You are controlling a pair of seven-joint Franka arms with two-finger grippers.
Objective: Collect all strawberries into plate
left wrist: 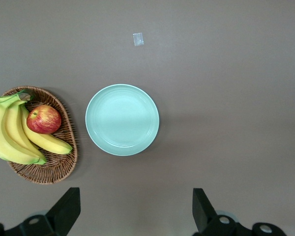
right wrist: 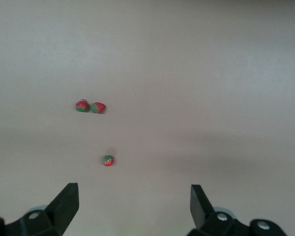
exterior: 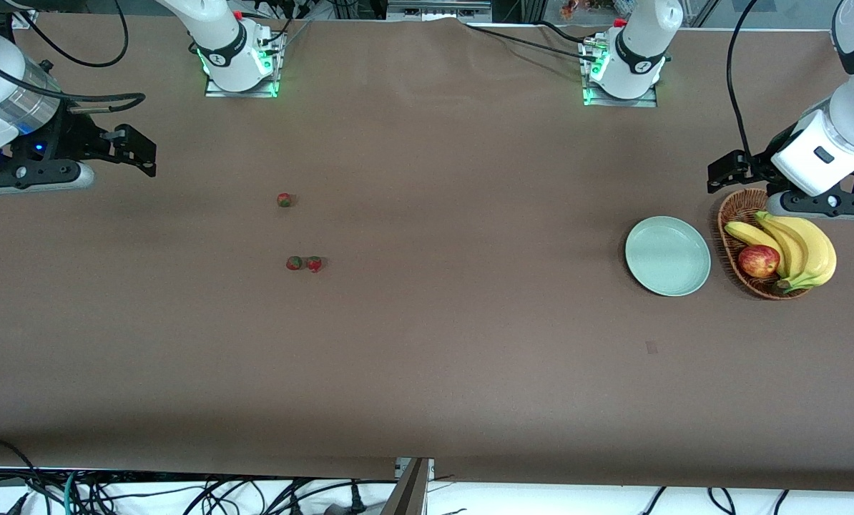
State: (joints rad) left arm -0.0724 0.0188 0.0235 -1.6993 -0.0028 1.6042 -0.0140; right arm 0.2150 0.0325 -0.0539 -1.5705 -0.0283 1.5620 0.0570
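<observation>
Two arms hang up off the table, both waiting. Over the basket point(exterior: 745, 214) hovers the left gripper point(exterior: 720, 174), fingers point(left wrist: 66, 209) spread wide and holding nothing. Out at the right arm's end, well apart from the basket, the right gripper point(exterior: 137, 150) is up too, its fingers point(right wrist: 66, 201) wide apart and empty. No writing shows anywhere. Inside the basket lie a bunch of bananas point(exterior: 799, 247) and an apple point(exterior: 758, 260). Just beside the basket sits the plate point(exterior: 668, 255), nothing in it. All three strawberries lie on the table point(exterior: 470, 343) well away from the basket: one strawberry point(exterior: 284, 199) alone, and a pair of strawberries point(exterior: 304, 263) side by side, nearer the front camera.
</observation>
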